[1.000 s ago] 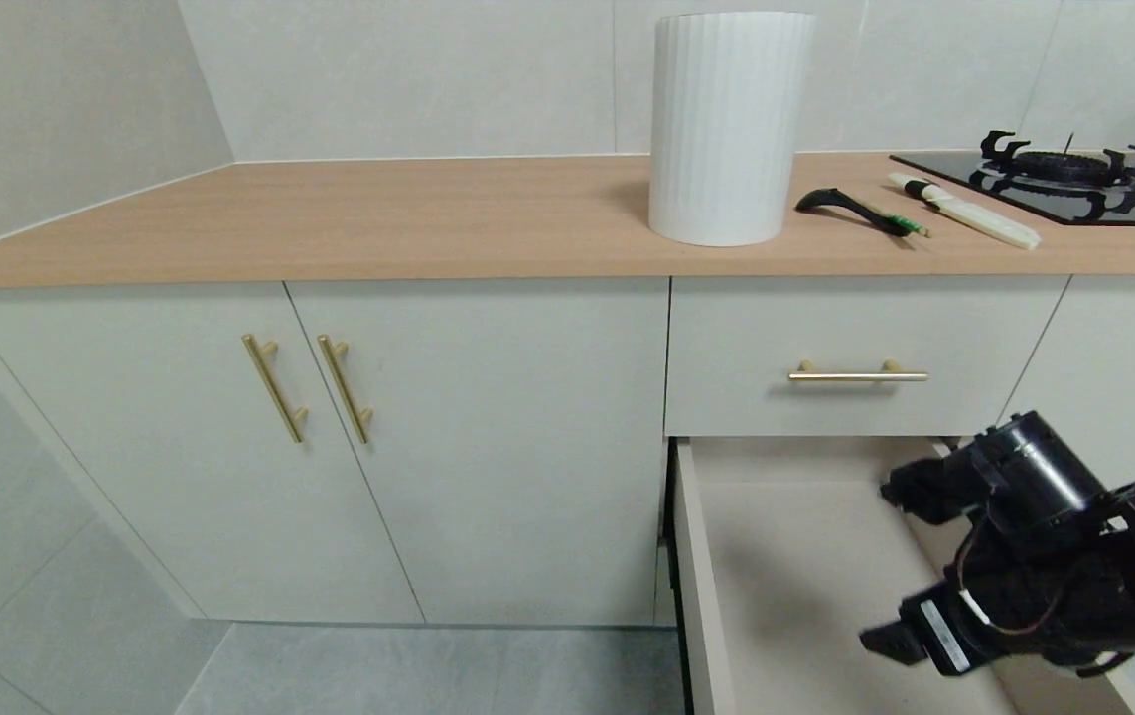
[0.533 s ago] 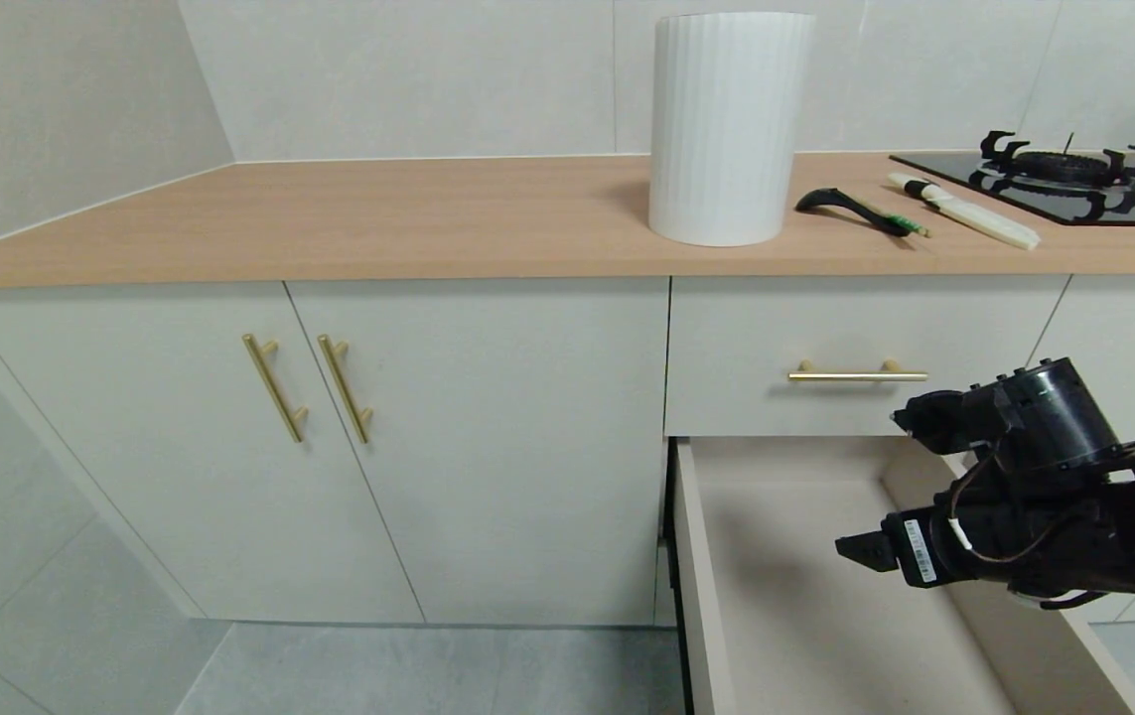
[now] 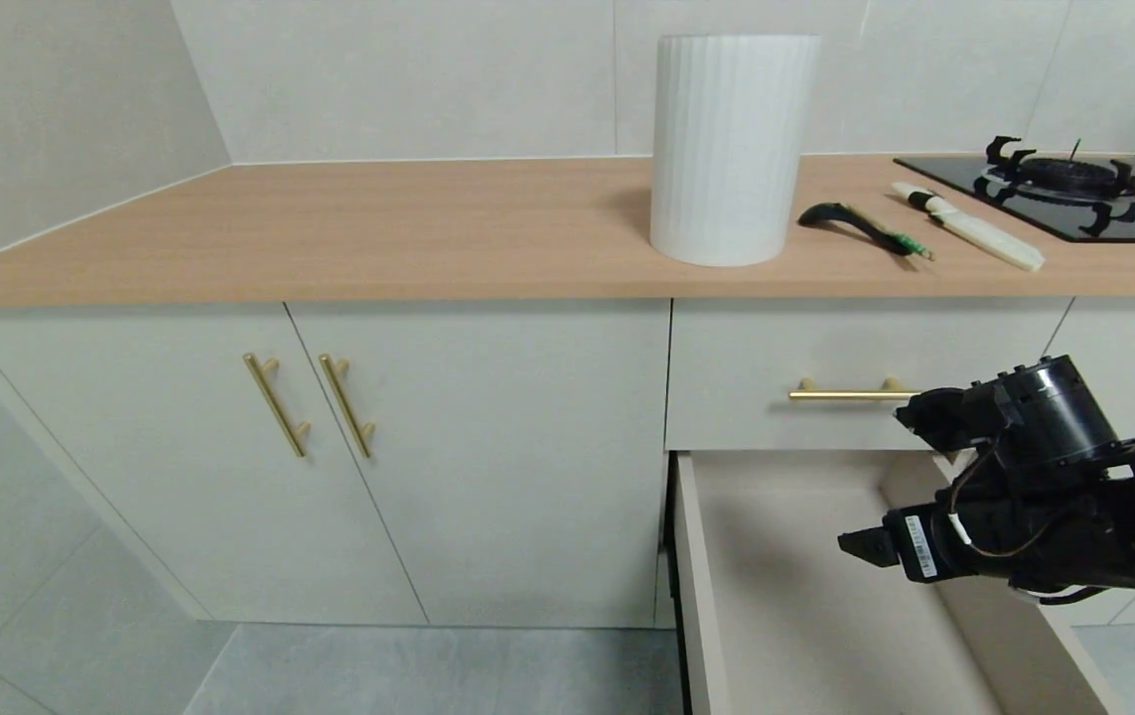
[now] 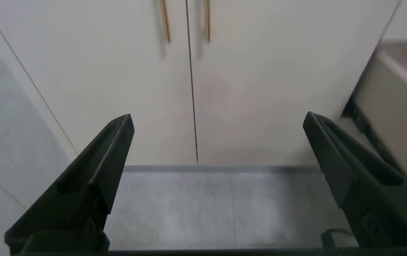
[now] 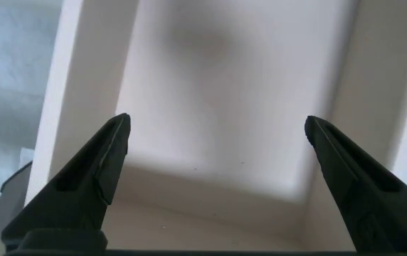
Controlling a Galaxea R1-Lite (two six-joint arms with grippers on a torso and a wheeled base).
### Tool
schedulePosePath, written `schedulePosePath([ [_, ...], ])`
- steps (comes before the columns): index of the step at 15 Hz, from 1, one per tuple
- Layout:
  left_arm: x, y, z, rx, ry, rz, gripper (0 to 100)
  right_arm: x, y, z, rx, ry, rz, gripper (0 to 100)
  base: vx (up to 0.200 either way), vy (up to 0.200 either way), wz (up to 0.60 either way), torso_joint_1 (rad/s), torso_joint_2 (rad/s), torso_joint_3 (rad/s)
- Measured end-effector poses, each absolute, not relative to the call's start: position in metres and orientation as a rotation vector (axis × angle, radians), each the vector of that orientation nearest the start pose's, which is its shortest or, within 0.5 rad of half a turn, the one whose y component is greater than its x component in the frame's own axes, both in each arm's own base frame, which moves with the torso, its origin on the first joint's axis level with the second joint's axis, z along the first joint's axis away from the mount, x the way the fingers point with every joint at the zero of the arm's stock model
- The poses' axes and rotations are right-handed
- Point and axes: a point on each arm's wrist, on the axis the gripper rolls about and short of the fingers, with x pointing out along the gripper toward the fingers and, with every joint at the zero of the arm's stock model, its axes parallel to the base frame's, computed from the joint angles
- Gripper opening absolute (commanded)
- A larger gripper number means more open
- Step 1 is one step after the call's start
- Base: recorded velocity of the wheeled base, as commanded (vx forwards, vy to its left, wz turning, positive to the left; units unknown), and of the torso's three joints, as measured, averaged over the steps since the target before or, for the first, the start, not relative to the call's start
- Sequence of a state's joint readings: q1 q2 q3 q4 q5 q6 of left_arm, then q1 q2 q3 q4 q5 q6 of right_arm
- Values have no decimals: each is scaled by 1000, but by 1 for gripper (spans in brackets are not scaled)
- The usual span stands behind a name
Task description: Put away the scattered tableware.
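Above open drawer (image 3: 793,596): right gripper (image 3: 883,479) spread, empty | left gripper (image 4: 218,171) spread | counter (image 3: 378,228): white canister (image 3: 731,149), black utensil (image 3: 850,223), white utensil (image 3: 969,226)

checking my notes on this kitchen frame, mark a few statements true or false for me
1. The lower drawer is open. True.
2. The spoon lies in that drawer. False: it lies on the counter, between the canister and the knife.
3. The right gripper is open and holds nothing. True; it is above the lower drawer.
4. The knife is on the stove. False: it lies on the counter beside the stove.
5. The left gripper is shut on a fork. False: it is open and empty, facing the cabinet doors.
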State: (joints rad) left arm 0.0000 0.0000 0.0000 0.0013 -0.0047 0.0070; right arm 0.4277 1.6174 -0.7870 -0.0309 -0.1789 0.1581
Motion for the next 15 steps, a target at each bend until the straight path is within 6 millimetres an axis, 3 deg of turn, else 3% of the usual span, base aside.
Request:
schedulePosePath([
  [15, -23, 0, 75, 7, 1, -4, 100, 236, 104, 148, -93, 782, 175, 100, 0, 0, 0, 185, -485, -289],
])
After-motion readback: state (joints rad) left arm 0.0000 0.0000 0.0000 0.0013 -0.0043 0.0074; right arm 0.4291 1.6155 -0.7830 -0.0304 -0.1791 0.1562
